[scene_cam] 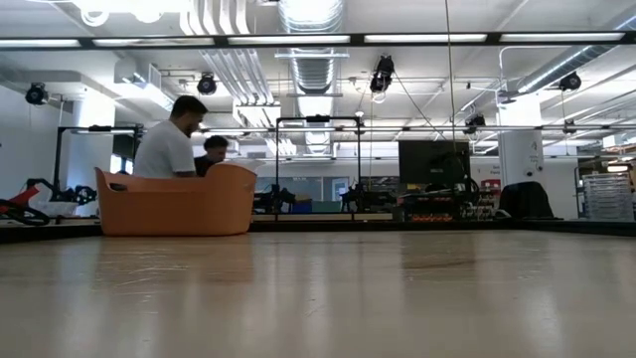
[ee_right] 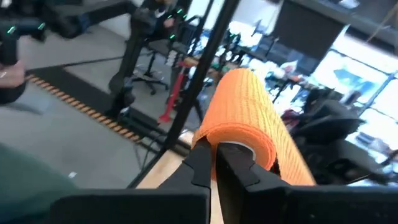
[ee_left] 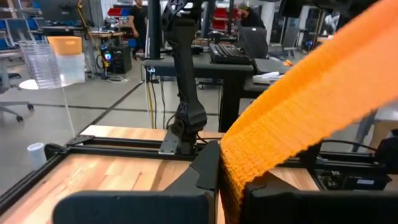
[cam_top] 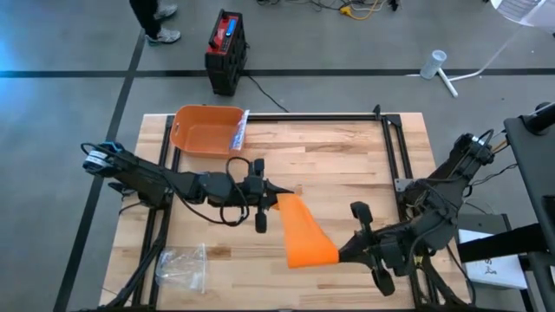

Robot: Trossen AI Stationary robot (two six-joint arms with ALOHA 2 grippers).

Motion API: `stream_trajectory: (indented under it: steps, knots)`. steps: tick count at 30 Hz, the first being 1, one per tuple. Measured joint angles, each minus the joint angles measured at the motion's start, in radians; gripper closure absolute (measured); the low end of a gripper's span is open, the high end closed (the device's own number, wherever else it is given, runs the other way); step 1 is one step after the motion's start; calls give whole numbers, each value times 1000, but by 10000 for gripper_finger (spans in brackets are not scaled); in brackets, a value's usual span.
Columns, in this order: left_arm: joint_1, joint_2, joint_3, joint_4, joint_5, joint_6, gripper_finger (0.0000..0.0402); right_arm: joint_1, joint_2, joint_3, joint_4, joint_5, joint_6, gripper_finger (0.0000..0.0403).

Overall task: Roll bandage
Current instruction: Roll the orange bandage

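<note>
Both arms reach inward over the wooden bench and meet at one orange bandage, held between them above the bench's front centre.

Left arm: it extends high and nearly horizontal from the bench's left edge toward the centre. The left gripper has its jaws clenched on the narrow, loose end of the bandage. In the left wrist view the woven strip leaves the closed fingers and runs away diagonally as a taut band.

Right arm: it comes from the right edge, folded at the elbow, with the wrist angled toward the front centre. The right gripper has its jaws clenched on the rolled end. In the right wrist view the fingers pinch the rim of the roll, whose pale core shows at the end face.

From above, the bandage widens from the left gripper to the right gripper.

Other items, counted: one orange tub at the rear left of the bench, with a small packet leaning on its right rim; one clear plastic bag at the front left corner. On the floor behind the bench stands one black-and-red case. No writing can be read on any item.

The low view shows the tub and two persons seated beyond it.
</note>
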Motion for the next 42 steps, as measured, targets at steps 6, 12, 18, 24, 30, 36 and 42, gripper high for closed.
stream_trajectory:
  steps: [6,12,18,24,30,36,42]
  knots:
    - [-14,0,-54,59,0,-24,401,-5,-14,0,52,99,-28,403]
    - [-37,0,-62,100,0,-27,401,-30,-15,0,98,121,-31,403]
    - [-76,0,-62,114,-1,-27,401,-75,-15,0,108,192,-119,403]
    - [-98,32,-63,99,-3,-31,401,-116,-15,0,109,225,-183,403]
    - [-104,89,-58,112,-3,-68,401,-146,-15,0,97,230,-240,403]
    - [-126,93,-57,134,-3,-74,401,-151,-15,0,38,286,-311,403]
    - [-166,90,-57,207,0,-74,401,-153,-15,-1,-55,355,-317,403]
